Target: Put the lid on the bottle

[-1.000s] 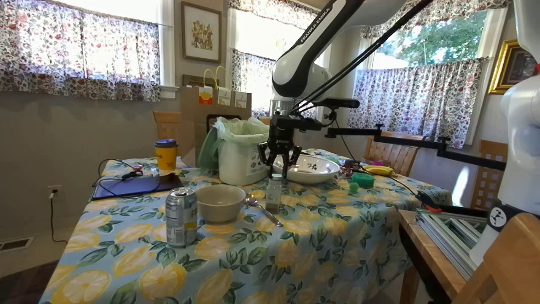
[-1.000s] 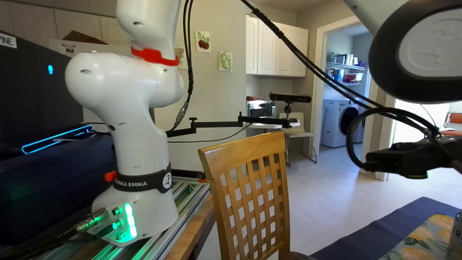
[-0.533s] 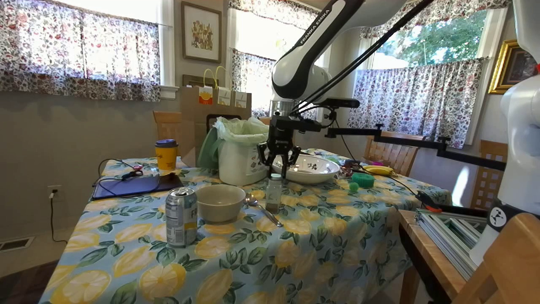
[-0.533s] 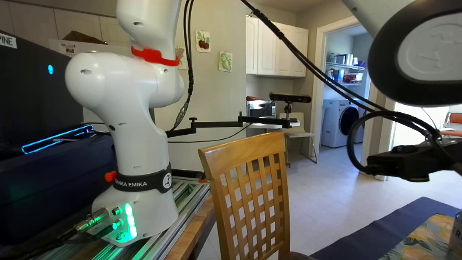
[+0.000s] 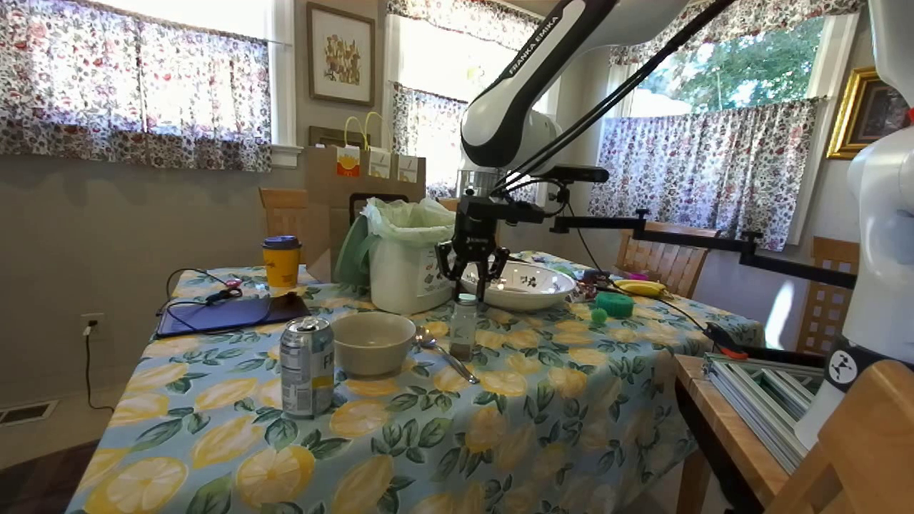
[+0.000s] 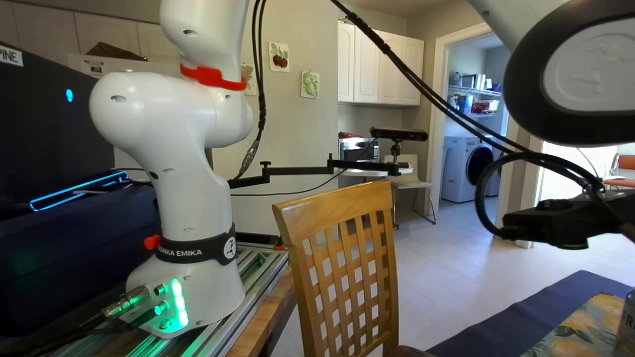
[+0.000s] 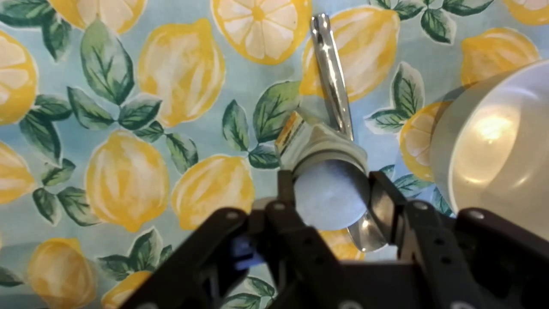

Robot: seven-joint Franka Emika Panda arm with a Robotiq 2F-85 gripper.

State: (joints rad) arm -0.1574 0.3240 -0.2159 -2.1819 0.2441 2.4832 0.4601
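Nearest, in an exterior view, a silver drink can stands upright on the lemon-print tablecloth, toward the near edge of the table. Just behind it sits a cream bowl, and right of that a metal spoon lies aslant, handle end toward the near edge.

Beside the spoon, between the near and far edges, the clear bottle stands upright. The lid is at its top, and the gripper, pointing straight down, is clenched on the lid with a finger at either side; they cover part of that spot, so how fully the lid is seated is hard to judge.

Farther back is a floral-patterned serving bowl, with a white bin to its left, both toward the far edge. A yellow coffee cup stands toward the far left corner; bananas lie close to the far right edge. Behind the bin rises a brown paper shopping bag. At the back, floral curtains hang across the windows.
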